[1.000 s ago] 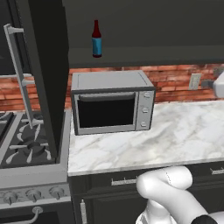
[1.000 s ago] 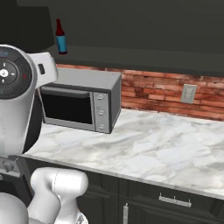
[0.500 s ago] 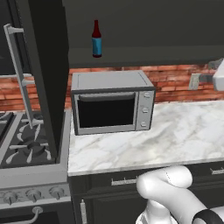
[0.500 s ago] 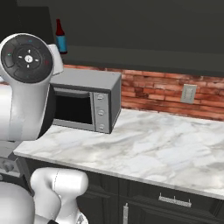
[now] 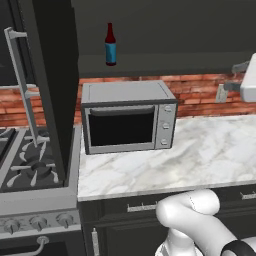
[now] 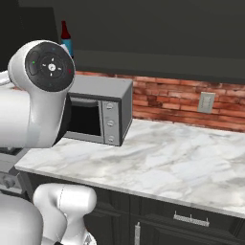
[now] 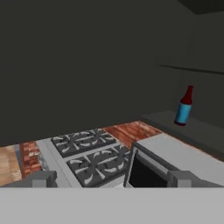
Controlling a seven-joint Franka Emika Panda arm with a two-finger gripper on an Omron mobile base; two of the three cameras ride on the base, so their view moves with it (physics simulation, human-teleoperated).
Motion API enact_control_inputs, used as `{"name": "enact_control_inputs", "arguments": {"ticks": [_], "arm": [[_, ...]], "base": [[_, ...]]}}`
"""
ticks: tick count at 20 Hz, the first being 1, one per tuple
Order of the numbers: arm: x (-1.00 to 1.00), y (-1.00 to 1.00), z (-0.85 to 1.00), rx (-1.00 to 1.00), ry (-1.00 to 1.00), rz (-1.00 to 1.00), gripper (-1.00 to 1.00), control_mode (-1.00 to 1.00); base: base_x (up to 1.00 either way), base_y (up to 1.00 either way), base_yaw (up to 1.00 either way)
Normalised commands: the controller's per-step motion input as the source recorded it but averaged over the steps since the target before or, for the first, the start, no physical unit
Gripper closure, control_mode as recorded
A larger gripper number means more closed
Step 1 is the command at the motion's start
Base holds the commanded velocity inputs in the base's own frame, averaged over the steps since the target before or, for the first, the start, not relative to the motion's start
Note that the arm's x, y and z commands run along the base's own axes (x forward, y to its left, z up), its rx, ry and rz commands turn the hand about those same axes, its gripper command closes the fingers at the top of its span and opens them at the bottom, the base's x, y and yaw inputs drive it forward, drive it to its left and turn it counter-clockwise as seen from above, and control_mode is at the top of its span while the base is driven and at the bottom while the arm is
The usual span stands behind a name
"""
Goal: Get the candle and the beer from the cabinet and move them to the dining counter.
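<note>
My hand is spread wide with nothing between the fingertips, just hanging in the air and looking across the kitchen. Past the tips I can see the stove burners and the top corner of the microwave, and beyond that the beer standing upright on the open cabinet shelf, well apart from the hand. From the left base view the beer sits on that dark shelf right above the microwave, a bit left of its middle, with the swung-open cabinet door and its long silver handle to the left over the stove. The microwave is on the marble tabletop against the brick backsplash. In the right base view the arm's big round joint blocks part of the microwave, and the bottle peeks out just above it. Can't make out the candle anywhere, too dark in there to tell.
</note>
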Motion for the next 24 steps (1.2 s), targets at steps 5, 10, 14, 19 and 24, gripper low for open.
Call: {"name": "enact_control_inputs", "arguments": {"ticks": [5, 10, 14, 19, 24], "arm": [[0.06, 0.02, 0.0, 0.0, -0.04, 0.04, -1.0, -1.0], [0.13, 0.01, 0.0, 0.0, 0.0, 0.04, -1.0, -1.0], [0.22, 0.01, 0.0, 0.01, 0.0, 0.04, -1.0, -1.0], [0.26, 0.06, 0.09, 0.05, 0.0, 0.01, -1.0, -1.0], [0.34, 0.11, 0.15, 0.04, 0.0, 0.0, -1.0, -1.0]], "base": [[0.0, 0.0, 0.0], [0.0, 0.0, 0.0], [0.0, 0.0, 0.0], [0.0, 0.0, 0.0], [0.0, 0.0, 0.0]]}}
